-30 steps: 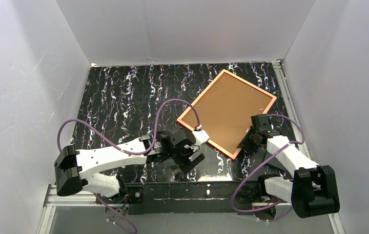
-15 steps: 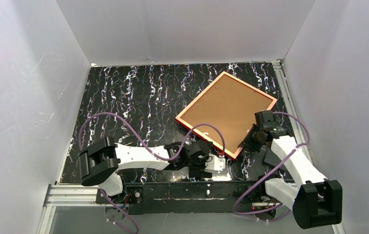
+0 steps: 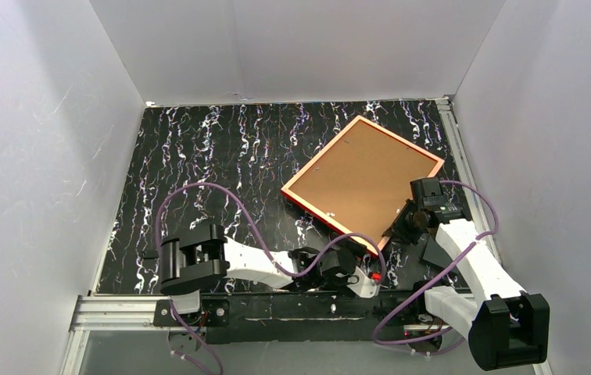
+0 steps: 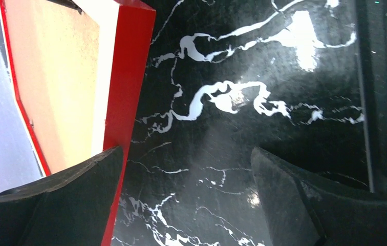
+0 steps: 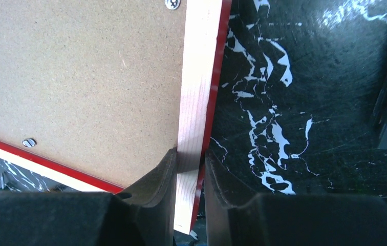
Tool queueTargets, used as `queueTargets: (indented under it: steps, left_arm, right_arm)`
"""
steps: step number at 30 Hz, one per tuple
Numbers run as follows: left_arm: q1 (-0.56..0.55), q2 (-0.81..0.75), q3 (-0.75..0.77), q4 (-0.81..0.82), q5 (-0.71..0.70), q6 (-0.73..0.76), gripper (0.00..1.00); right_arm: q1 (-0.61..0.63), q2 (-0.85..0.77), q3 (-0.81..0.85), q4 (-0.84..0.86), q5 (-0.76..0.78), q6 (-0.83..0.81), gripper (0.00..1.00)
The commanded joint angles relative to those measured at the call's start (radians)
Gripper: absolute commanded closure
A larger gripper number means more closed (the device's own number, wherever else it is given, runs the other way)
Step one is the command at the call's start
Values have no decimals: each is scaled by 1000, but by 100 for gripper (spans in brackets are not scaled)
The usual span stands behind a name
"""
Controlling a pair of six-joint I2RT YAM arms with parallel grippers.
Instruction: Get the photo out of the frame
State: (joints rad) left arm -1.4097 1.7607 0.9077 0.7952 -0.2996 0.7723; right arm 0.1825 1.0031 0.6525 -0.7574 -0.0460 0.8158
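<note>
The table [image 3: 214, 156] carries the frame [image 5: 199, 77] face down, so its brown backing board [image 3: 364, 176] lies exposed. The photo is hidden, presumably beneath that board. The right gripper [image 5: 189, 166] pinches the frame's rim between its fingers, probably to steady it. The left gripper [image 4: 186, 179] gapes empty, the frame's corner just beside one finger.
</note>
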Motion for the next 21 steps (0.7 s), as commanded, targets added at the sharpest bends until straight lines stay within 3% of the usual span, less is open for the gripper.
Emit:
queueTargets:
  steps: [1,7,12,15,18,21]
  left_arm:
    - [11,58,71,79,-83,73,4]
    - [12,153,145,145,-119,148,22]
    - [16,221,190,215,-182,219,26]
    - [20,223,179,251,-188,218,19]
    - [19,162,146,236,-171,136,4]
    - [20,59,82,186,-124,32,2]
  right_arm:
    - [6,-24,65,-4,-103,10,99]
    - [6,-44,65,-17,-115,22,99]
    - [6,-57,59,-29,-128,26,99]
    - [6,-64,57,-38,-118,21,99]
    - [6,-67,64,-45,-102,13,99]
    - [6,-64,66,-43,-88,2,99]
